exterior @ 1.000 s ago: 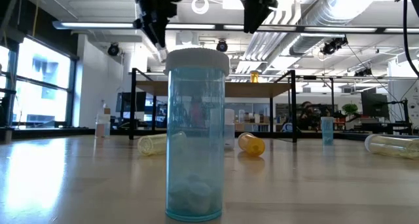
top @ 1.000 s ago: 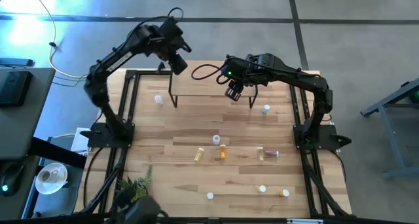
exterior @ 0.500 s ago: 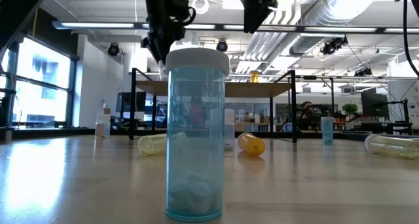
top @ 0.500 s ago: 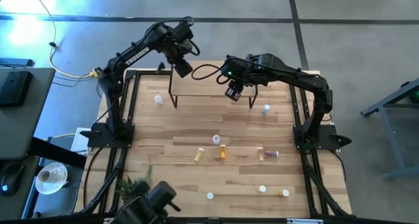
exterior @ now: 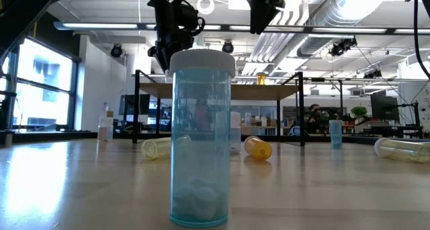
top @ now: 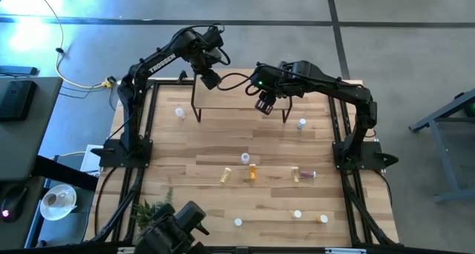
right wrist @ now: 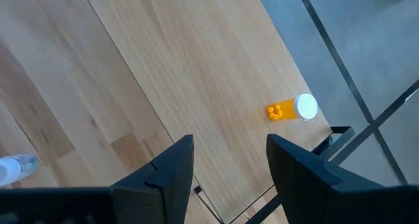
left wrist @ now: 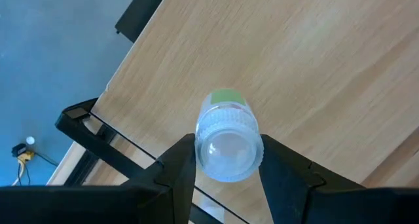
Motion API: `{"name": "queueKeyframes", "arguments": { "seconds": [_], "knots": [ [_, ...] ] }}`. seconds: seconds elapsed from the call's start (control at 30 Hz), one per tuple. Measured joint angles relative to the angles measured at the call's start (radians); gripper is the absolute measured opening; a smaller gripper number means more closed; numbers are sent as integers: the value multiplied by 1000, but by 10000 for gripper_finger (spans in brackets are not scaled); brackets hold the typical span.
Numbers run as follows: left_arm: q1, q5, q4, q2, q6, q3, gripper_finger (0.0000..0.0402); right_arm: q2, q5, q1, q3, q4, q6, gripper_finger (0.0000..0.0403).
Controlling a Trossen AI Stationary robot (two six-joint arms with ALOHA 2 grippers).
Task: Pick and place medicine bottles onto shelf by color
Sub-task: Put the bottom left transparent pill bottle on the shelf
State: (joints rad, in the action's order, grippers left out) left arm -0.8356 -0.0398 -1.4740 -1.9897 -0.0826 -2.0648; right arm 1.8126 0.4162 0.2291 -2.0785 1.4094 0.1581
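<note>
Orange bottle (right wrist: 292, 109) is already standing on the shelf (top: 234, 102), the left pincer (left wrist: 226, 160) is squeezing a clear bottle (left wrist: 226, 140) above the shelf's end, the right pincer (right wrist: 226, 155) is hanging open and empty, and many bottles (top: 249, 171) are waiting on the bench (top: 208, 202)

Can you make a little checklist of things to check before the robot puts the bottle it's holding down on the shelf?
1. Left gripper pinches the clear bottle: ok.
2. Bottle hangs over the shelf board: ok.
3. Board under it is bare: ok.
4. Orange bottle already on the shelf stands well away: cannot tell.
5. Right gripper is empty, fingers apart: ok.
6. The two arms are apart: ok in the high view.
</note>
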Motion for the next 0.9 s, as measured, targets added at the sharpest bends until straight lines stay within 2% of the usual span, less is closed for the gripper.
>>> {"name": "queueKeyframes", "arguments": {
  "seconds": [0.27,0.5,0.63,0.9],
  "knots": [
    [0,-2,4,-4,0,0,137,0,0,0,0,0,0,183],
    [0,-9,11,-15,-26,7,175,0,0,0,0,0,0,183],
    [0,-51,17,-11,-26,5,195,0,0,0,0,1,0,183],
    [1,-44,-1,-11,-40,-37,201,0,0,0,0,2,-1,183]
  ]
}}
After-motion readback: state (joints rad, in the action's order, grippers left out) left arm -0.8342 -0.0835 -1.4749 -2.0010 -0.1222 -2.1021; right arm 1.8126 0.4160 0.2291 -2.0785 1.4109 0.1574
